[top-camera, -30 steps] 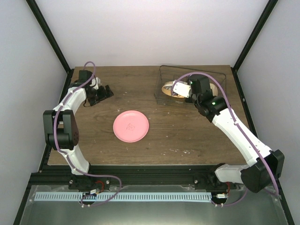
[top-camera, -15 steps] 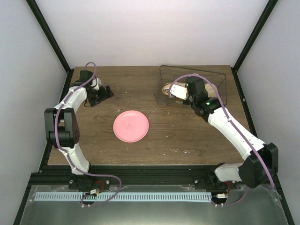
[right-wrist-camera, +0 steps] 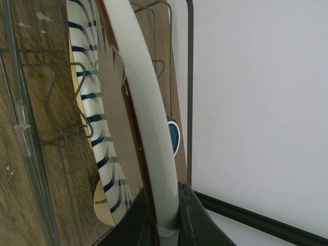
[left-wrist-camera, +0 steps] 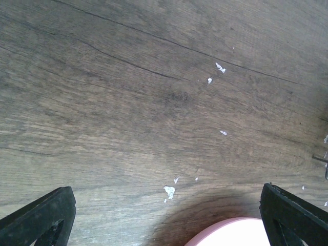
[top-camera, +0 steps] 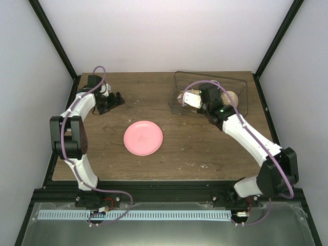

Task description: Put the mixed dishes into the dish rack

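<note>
My right gripper [top-camera: 190,98] is above the dish rack [top-camera: 177,84]. It is shut on the rim of a plate [right-wrist-camera: 148,118] held on edge, with a pale rim and a brownish face; the fingers [right-wrist-camera: 197,215] clamp that rim. The white plate with dark stripes [right-wrist-camera: 89,77] stands just beside it among the rack wires [right-wrist-camera: 189,77]. The dark blue mug [right-wrist-camera: 173,134] shows behind the held plate. The pink plate [top-camera: 143,138] lies flat mid-table, and its edge shows in the left wrist view [left-wrist-camera: 230,233]. My left gripper [top-camera: 114,100] is open and empty above the table, left of the pink plate.
The wooden table [top-camera: 205,148] carries small white flecks [left-wrist-camera: 169,192]. Black frame posts [top-camera: 271,46] and white walls close in the back and sides. A cream shape [top-camera: 230,96] lies in the rack's right part.
My right arm has swung left and lower over the rack, bringing the held plate up on edge beside the striped plate. The left arm has barely moved.
</note>
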`<action>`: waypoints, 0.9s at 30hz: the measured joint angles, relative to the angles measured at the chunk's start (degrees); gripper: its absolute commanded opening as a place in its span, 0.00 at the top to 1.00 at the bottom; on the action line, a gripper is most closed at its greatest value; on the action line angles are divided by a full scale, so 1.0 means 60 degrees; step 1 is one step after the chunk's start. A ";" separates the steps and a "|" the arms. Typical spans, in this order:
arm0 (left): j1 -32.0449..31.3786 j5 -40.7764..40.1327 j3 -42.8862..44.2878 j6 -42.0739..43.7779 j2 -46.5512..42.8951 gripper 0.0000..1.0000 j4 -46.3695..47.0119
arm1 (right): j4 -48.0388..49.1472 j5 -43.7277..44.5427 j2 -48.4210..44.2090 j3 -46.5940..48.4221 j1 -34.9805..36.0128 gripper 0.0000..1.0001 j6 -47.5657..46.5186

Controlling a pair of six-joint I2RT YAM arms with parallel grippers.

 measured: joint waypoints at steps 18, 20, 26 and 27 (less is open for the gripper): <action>0.0000 0.0022 0.0674 0.0000 0.0605 0.00 -0.0146 | 0.0219 -0.0157 0.0404 -0.0106 -0.0044 0.92 0.0146; 0.0000 0.0029 0.0725 0.0000 0.0619 0.00 -0.0146 | 0.0375 -0.0175 0.0510 -0.0204 -0.0044 0.92 0.0208; 0.0000 0.0029 0.0769 -0.0004 0.0703 0.00 -0.0175 | 0.0667 -0.0244 0.0809 -0.0324 -0.0066 0.81 0.0412; 0.0000 0.0033 0.0769 0.0000 0.0707 0.00 -0.0182 | 0.0678 -0.0280 0.0834 -0.0328 -0.0066 0.79 0.0433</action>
